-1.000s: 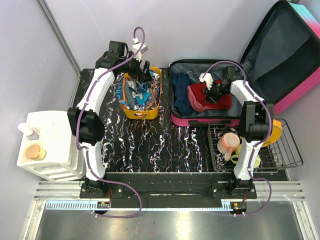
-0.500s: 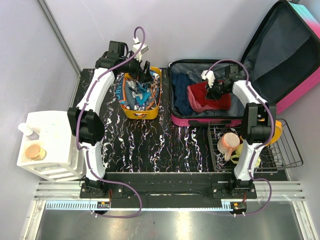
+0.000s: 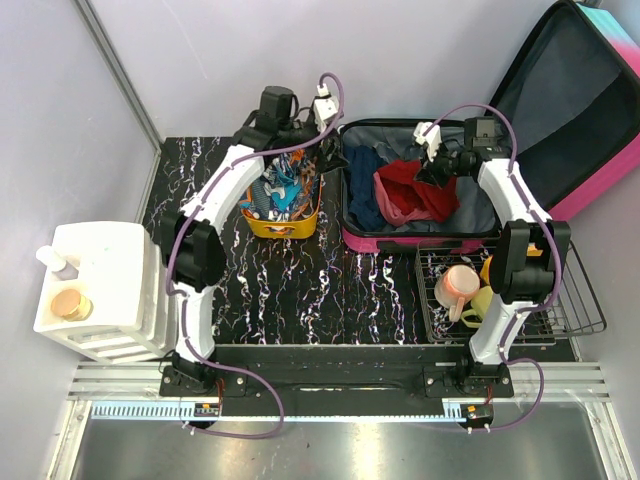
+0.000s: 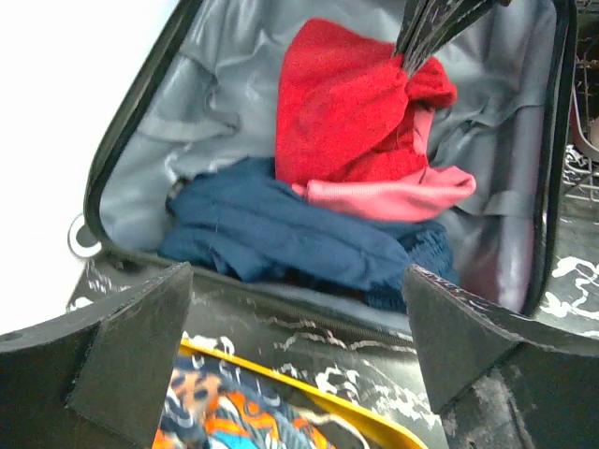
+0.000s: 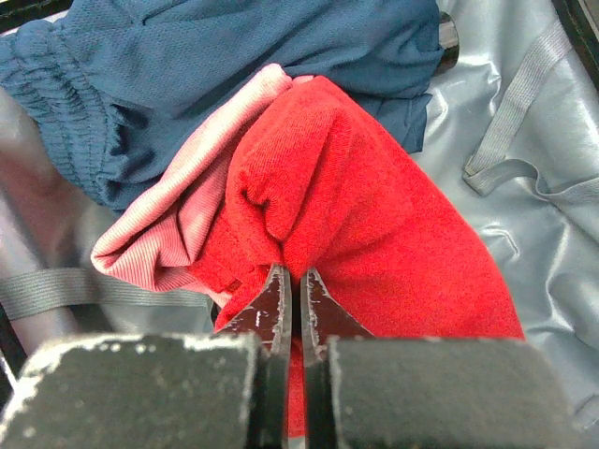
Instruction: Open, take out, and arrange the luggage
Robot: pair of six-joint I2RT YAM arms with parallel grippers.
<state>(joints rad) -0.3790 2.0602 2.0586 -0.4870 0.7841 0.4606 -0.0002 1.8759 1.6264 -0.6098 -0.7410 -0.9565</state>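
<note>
Top external: luggage point(image 3: 400, 243) open toward right

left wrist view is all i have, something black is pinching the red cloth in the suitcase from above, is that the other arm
Observer: Yes. The right gripper is shut on a fold of the red garment.
Operator: is the lid out of the way
Observer: The luggage has its lid standing open, leaning back to the right.
Operator: whats near the suitcase on the right
Observer: A wire basket sits on the near side of the luggage, with a pink cup in it.
</note>
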